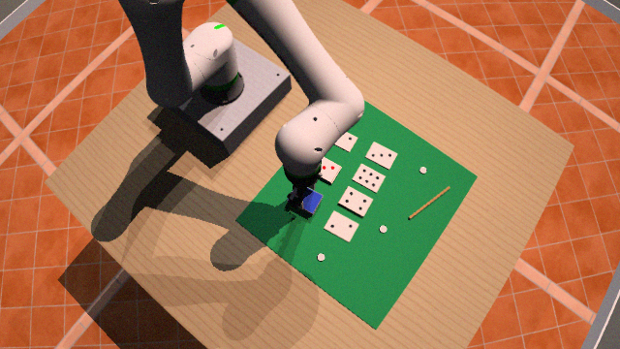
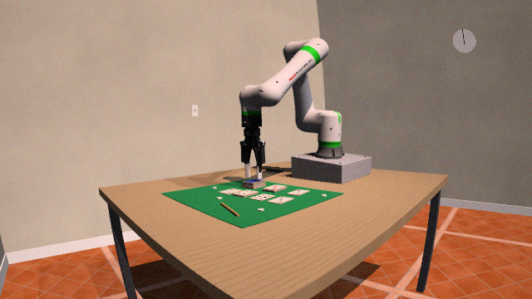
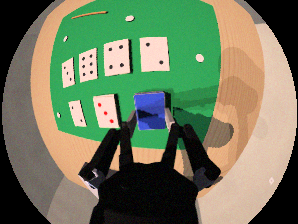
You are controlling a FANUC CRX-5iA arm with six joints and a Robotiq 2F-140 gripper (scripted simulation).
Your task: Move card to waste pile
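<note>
The stock [image 1: 313,202], a small stack with a blue back on top, sits at the left-centre of the green mat [image 1: 412,252] in the top view, and just below the middle of the frame in the wrist view [image 3: 152,111]. The gripper [image 1: 301,199] stands straight down over it, its two fingers flanking the left and right edges of the top card. The jaws are partly closed, narrowing toward those edges; whether the pads already touch the card cannot be told, and nothing is yet clamped between them. In the exterior view the fingertips [image 2: 253,171] reach down to the top of the stack [image 2: 253,183].

Just above and right of the stock in the top view lies the waste pile [image 1: 330,170], a pale card with red pips, partly covered by the arm's wrist. Beyond it a further pale card [image 1: 347,142] shows at the arm's edge. To the right runs a slanting row of four face-up cards with black pips [image 1: 368,177].

Four small white discs [image 1: 383,229] dot the mat, and a thin wooden stick [image 1: 429,203] lies aslant near its right edge. The mat rests on a wooden table [image 1: 509,160], and the arm rises from a grey base block [image 1: 271,79] at upper left.
</note>
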